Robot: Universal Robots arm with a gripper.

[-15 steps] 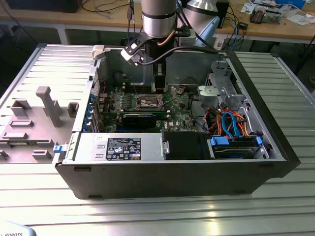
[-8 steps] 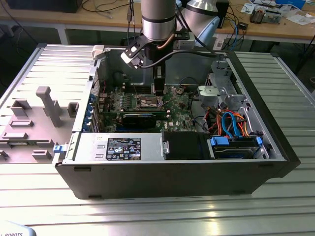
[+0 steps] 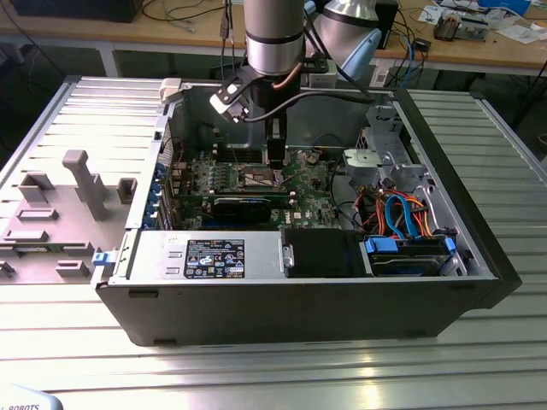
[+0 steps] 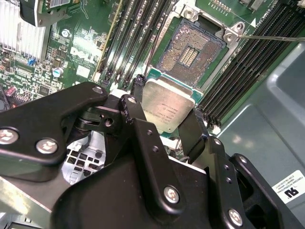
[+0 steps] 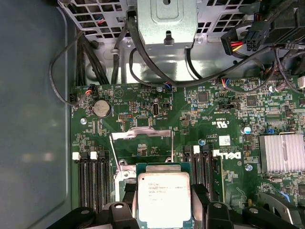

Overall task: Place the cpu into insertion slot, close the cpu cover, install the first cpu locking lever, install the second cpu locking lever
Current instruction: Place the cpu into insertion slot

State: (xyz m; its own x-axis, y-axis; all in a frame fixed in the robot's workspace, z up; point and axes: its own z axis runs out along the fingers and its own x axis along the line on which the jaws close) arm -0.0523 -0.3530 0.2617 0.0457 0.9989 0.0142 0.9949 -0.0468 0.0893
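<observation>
The claw [image 4: 166, 113] pinches the chip [image 4: 167, 102] by two opposite edges, near the open socket [image 4: 193, 52] and not yet seated. A tilted or off-centre drop would likely bend the socket's fine pins. The raised cover [image 5: 143, 130] could also snag it.

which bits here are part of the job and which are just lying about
Job: silver-grey square cpu, held in black gripper; dark square insertion slot; thin silvery cpu cover frame.
Lying about: finned silver heatsink; round coin battery; long black memory slots.
</observation>
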